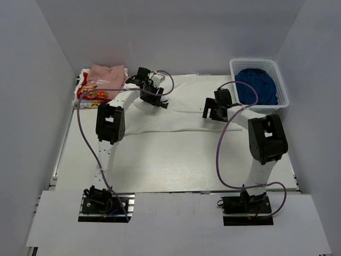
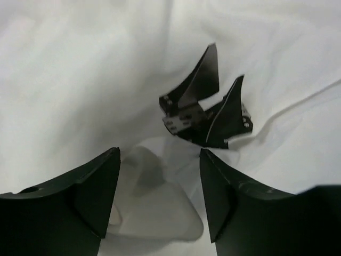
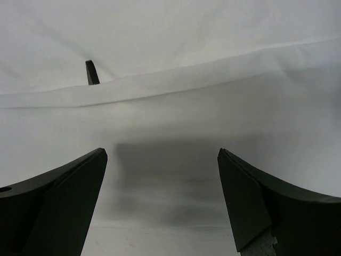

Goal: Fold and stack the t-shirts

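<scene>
The large white t-shirt (image 1: 181,109) lies spread across the back of the table. Its black robot-arm print (image 2: 205,106) shows in the left wrist view. My left gripper (image 1: 156,101) is open low over the shirt's left part, and a raised fold of white cloth (image 2: 154,197) lies between its fingers (image 2: 159,154). My right gripper (image 1: 213,113) is open just above the shirt's right part (image 3: 170,106), holding nothing (image 3: 161,152). The pale pink t-shirt (image 1: 108,74) lies folded at the back left on the red-yellow printed one (image 1: 90,96).
A white basket (image 1: 285,88) holding blue cloth (image 1: 257,85) stands at the back right. A folded edge (image 3: 176,80) crosses the shirt ahead of the right gripper. Grey walls enclose the table on three sides.
</scene>
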Robot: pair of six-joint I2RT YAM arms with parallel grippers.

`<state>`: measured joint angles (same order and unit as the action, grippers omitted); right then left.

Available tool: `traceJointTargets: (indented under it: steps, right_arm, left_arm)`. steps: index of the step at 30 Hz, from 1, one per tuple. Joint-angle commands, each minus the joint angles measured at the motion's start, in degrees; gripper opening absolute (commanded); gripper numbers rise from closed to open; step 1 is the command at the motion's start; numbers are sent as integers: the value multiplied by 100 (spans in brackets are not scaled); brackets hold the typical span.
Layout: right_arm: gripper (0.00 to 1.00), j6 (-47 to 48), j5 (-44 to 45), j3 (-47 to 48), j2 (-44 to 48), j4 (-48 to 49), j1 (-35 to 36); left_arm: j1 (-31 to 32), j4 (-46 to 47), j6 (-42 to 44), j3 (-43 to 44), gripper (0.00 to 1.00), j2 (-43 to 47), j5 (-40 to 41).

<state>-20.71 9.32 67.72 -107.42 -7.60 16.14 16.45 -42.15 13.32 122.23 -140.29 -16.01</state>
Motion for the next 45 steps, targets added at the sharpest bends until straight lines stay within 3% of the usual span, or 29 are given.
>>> traceJointTargets:
  steps: [1, 2, 3, 6, 7, 9, 11, 12, 14, 15, 16, 18, 21, 23, 26, 28, 41, 45]
  right_arm:
    - [90, 93, 87, 197, -60, -84, 3]
    - [90, 93, 96, 197, -51, -84, -6]
    - [90, 76, 87, 180, -34, -67, 12]
    - [90, 76, 18, 136, -8, -58, 12]
    - [90, 93, 148, 110, 1, -40, 12]
    - [90, 111, 140, 57, 63, -14, 29]
    - [90, 128, 131, -13, 80, 21, 29]
    - [90, 137, 131, -40, 80, 30, 12]
    - [90, 146, 114, -49, 28, 30, 3]
    - [90, 146, 96, -49, 2, 30, 12]
    - [90, 137, 44, -57, 1, 39, 29]
    - [90, 155, 0, -101, -16, 82, 29]
    - [90, 111, -18, -137, -43, 74, 21]
    - [90, 102, -1, -189, 18, 135, 12]
    - [90, 93, 8, -277, 115, 223, 3]
    - [90, 111, 61, -277, 133, 197, -6]
    - [90, 199, 210, -216, 168, 153, -6]
    - [90, 234, 254, -198, 195, 136, -23]
  left_arm:
    - [8, 1221, 330, -233, 76, 624, 291]
    - [8, 1227, 233, -322, 76, 626, 291]
    - [8, 1819, 119, -375, 78, 686, 605]
    - [8, 2290, -426, -114, 90, 687, 1159]
    - [8, 2221, -566, 44, 100, 609, 1231]
    - [-54, 2010, -944, 362, 100, 608, 1171]
    - [-115, 1711, -1112, 57, 100, 1044, 961]
    - [-115, 1710, -1217, -241, 100, 1300, 907]
    - [-63, 1998, -1471, -1636, 100, 1941, 636]
    - [16, 2209, -1534, -2190, 100, 2657, 434]
    - [16, 2733, -1621, -3257, 100, 3004, 188]
    - [16, 3351, -2104, -4577, 100, 3567, -891]
    - [16, 4144, -2360, -5357, 100, 3965, -1606]
    - [16, 3927, -2361, -5229, 100, 3643, -1669]
    - [-71, 2946, -2220, -4316, 100, 2940, -1669]
    - [-124, 2888, -2342, -3971, 100, 2437, -1599]
    - [-265, 2774, -1939, -2172, 100, 1242, -1019]
    - [-318, 2590, -1939, -1213, 100, 697, -80]
